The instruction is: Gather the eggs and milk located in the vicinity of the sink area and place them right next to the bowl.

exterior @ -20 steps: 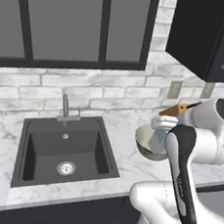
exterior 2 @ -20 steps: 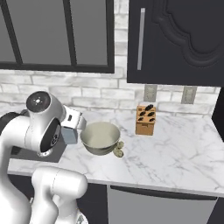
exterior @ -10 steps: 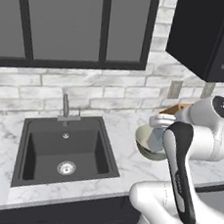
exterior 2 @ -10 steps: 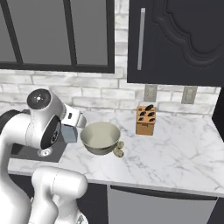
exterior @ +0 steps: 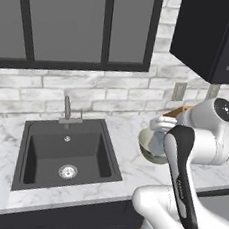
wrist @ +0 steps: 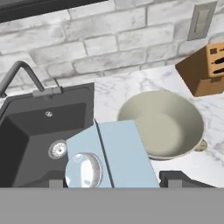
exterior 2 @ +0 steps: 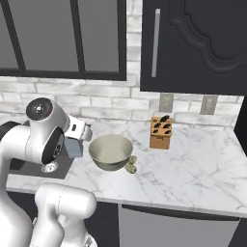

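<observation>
Milk carton [wrist: 111,155] sits gripped between the gripper's [wrist: 114,178] part-open jaws, low in the frame, left of the bowl [wrist: 164,124].

Before you: one milk carton [wrist: 116,153], one bowl [exterior 2: 110,151], two eggs [exterior 2: 131,164], one sink [exterior: 66,154], one knife block [exterior 2: 161,132], two wall outlets [exterior 2: 166,102].
</observation>
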Available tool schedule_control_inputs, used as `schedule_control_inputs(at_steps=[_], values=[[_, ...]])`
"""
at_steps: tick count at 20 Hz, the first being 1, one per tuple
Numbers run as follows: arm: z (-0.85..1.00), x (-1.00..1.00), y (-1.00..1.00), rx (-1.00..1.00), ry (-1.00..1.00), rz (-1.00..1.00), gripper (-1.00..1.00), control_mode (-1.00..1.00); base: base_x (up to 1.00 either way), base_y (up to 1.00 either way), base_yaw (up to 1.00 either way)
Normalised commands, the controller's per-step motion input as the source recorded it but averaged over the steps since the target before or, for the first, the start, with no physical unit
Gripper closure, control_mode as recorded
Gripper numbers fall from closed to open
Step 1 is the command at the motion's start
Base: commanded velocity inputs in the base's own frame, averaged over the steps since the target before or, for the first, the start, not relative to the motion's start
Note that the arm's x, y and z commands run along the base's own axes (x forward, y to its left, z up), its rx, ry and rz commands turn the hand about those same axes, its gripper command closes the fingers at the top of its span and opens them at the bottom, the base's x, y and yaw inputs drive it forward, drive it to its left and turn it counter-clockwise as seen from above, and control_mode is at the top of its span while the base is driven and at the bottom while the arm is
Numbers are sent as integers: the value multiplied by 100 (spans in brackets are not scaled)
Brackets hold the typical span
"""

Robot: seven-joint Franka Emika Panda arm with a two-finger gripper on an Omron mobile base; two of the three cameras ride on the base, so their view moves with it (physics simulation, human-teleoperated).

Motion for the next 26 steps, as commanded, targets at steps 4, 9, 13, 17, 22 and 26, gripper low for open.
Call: schedule_control_inputs(at_steps=[4, 9, 13, 17, 22, 26], values=[[0, 0, 7, 5, 4, -1, 100, -100, 0, 0, 0], [0, 0, 7, 12, 5, 0, 100, -100, 0, 0, 0], [9, 0, 13, 8, 1, 0, 100, -100, 0, 0, 0], [0, 0, 26, 0, 0, 0, 100, -100, 0, 0, 0], [-1, 1, 27, -6, 0, -2, 100, -100, 0, 0, 0], [-13, 23, 5, -12, 0, -6, 100, -100, 0, 0, 0]])
